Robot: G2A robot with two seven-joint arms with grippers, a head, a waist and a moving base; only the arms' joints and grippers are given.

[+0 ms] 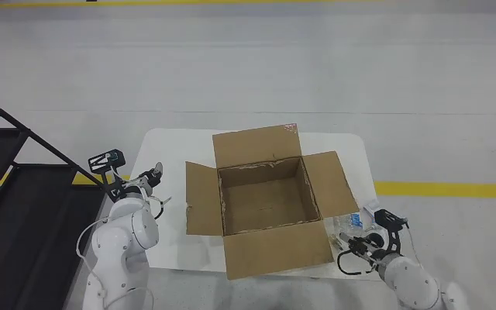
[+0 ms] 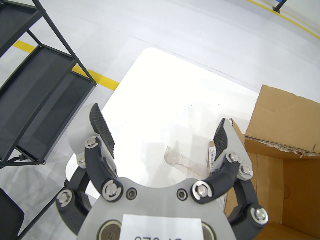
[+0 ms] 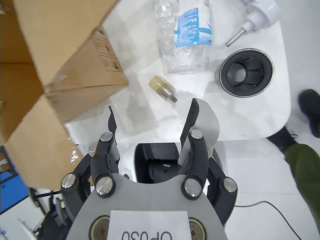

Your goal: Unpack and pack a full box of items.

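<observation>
You have the open brown cardboard box point(image 1: 267, 198) sitting midway across the white table point(image 1: 167, 147). All four flaps are folded out, and the top view shows its bare brown floor.

Left gripper point(image 2: 158, 116): fingers spread wide, nothing between them. It hangs over the left part of the table, left of the box's left flap and apart from it. A scrap of clear tape point(image 2: 180, 161) lies on the table top below it, near the flap edge. A black metal shelf rack point(image 2: 37, 88) stands off the table's left side.

Right gripper point(image 3: 151, 106): also spread, holding nothing. It's at the near right corner of the table, just right of the box's near flap.

Loose items on the table right of the box, all apart from it:
- Small metal cylinder with a yellowish cap point(image 3: 162, 88), on its side, closest to the right gripper's fingertips but not touching them.
- Crumpled clear plastic bottle with a blue-and-white label point(image 3: 183, 28), lying down, farther out.
- Black round sleeve with a metal rim point(image 3: 246, 72), opening up, right of the bottle.
- White pump dispenser head point(image 3: 252, 8), lying down, just beyond the sleeve.
</observation>
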